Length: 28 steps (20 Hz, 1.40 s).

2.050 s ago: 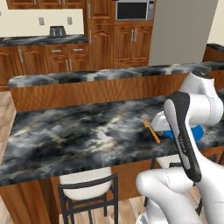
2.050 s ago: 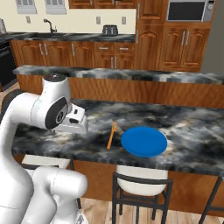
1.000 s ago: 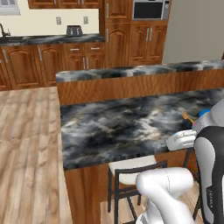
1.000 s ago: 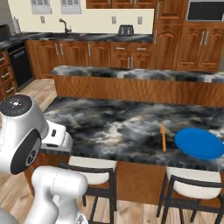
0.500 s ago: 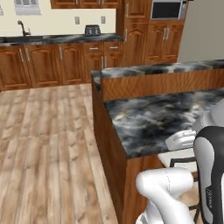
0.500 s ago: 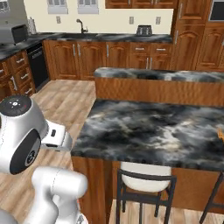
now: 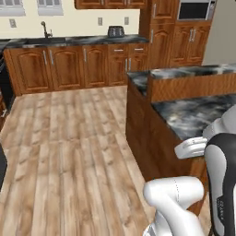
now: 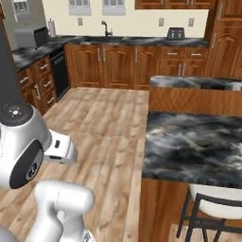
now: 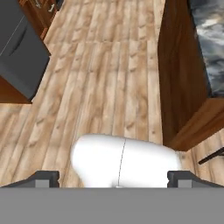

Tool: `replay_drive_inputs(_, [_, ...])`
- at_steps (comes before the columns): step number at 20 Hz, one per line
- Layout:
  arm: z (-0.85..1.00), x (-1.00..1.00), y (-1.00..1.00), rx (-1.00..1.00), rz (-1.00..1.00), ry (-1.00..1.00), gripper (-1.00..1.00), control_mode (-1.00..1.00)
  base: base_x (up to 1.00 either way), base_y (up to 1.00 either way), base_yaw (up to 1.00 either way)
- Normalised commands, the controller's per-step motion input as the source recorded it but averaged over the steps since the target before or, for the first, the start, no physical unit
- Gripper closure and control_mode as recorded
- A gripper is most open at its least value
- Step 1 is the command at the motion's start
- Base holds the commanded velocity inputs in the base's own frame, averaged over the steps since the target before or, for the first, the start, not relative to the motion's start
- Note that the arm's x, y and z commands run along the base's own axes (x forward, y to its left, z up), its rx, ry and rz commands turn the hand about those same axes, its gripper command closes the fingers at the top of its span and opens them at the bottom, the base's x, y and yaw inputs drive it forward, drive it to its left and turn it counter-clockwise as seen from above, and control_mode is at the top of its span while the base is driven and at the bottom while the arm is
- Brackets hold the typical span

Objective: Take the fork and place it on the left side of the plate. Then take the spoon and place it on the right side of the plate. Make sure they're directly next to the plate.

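Wood floor (image 7: 69, 152) takes up most of the left base view. In the hand view I'm looking straight down at it.

Island counter (image 7: 193, 115), dark marbled top on wood sides, sits at the right of both base views. In the hand view its side panel runs down the right edge.

Back-wall cabinets (image 7: 83, 67) run across the top of both base views.

Arm (image 8: 21, 151) is at the lower left of the right base view and the lower right of the left base view.

Dark grey appliance (image 9: 19, 52) is at the upper left of the hand view.

White-seated stool (image 8: 217, 203) is tucked under the island at the lower right of the right base view.

Built-in microwave (image 7: 196, 10) is top right, toaster (image 7: 115, 31) top centre, faucet (image 7: 44, 28) top left.

Gripper (image 9: 113, 178): the tips sit at the bottom corners of the hand view, spread wide, nothing between them, over my own white base.

Fork, spoon, plate: I can't tell where they lie.
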Motion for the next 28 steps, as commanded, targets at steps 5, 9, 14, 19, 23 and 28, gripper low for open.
replay_drive_inputs(5, [0.00, 0.00, 0.00, 0.00, 0.00, 0.00, -1.00, 1.00, 0.94, 1.00, -0.03])
replay_drive_inputs(9, [0.00, 0.00, 0.00, 0.00, 0.00, 0.00, -1.00, 1.00, 1.00, 0.94, -0.05])
replay_drive_inputs(14, [0.00, 0.00, 0.00, 0.00, 0.00, 0.00, -1.00, 1.00, 1.00, 0.61, -0.01])
replay_drive_inputs(19, [0.00, 0.00, 0.00, 0.00, 0.00, 0.00, -1.00, 1.00, 1.00, 0.06, 0.00])
replay_drive_inputs(23, [0.00, 0.00, 0.00, 0.00, 0.00, 0.00, -1.00, 1.00, 1.00, -0.16, -0.02])
replay_drive_inputs(28, [0.00, 0.00, 0.00, 0.00, 0.00, 0.00, -1.00, 1.00, 1.00, -0.15, 0.00])
